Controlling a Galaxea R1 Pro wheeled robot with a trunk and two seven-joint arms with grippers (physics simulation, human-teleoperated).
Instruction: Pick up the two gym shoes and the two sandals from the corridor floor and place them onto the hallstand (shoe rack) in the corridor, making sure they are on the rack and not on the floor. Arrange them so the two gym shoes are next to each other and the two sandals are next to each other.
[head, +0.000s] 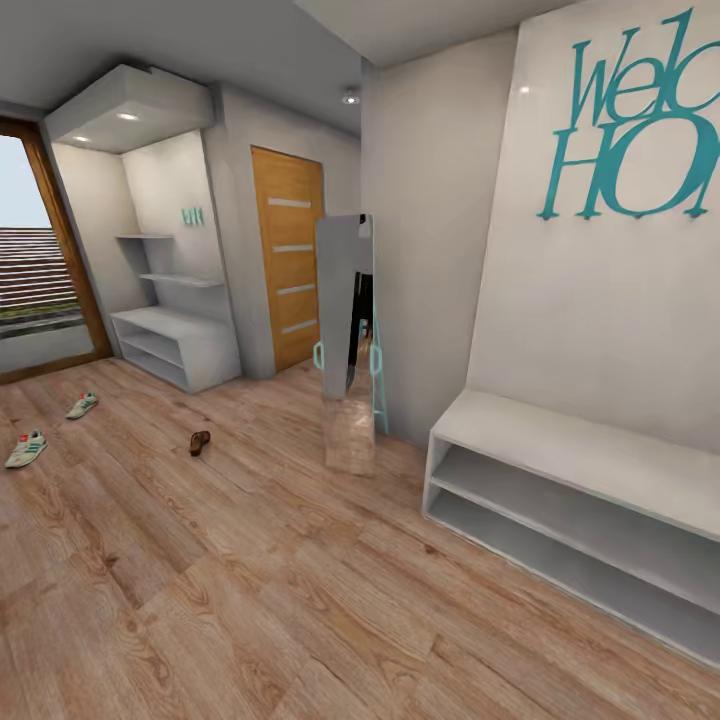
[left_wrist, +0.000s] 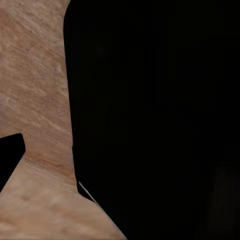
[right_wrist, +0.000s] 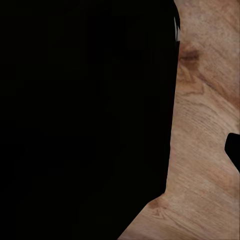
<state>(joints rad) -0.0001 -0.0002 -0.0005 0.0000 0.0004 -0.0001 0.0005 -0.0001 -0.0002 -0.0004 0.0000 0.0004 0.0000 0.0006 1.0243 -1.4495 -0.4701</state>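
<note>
The floor (head: 300, 590) of wood-grain planks runs across the head view, and in both wrist views it shows past a large black shape that blocks most of the picture; whether either gripper is open or closed cannot be told, nor how the arms are posed.

To the right, against the wall with teal lettering (head: 630, 120), stands a low white bench (head: 560, 440) with two open shelf levels, both bare. Far off at the left, in an alcove, stands the hallstand (head: 180, 345), with a flat top, open shelves below and floating shelves above; nothing can be seen on it. Between the two, a tall mirror (head: 347, 340) leans by the wall corner, with a wooden door (head: 288, 270) behind it.

Two gym shoes lie apart on the floor at the far left, one (head: 82, 405) nearer the hallstand, the other (head: 26, 449) closer to the picture's edge. A dark sandal (head: 200, 442) lies right of them, well short of the hallstand.
</note>
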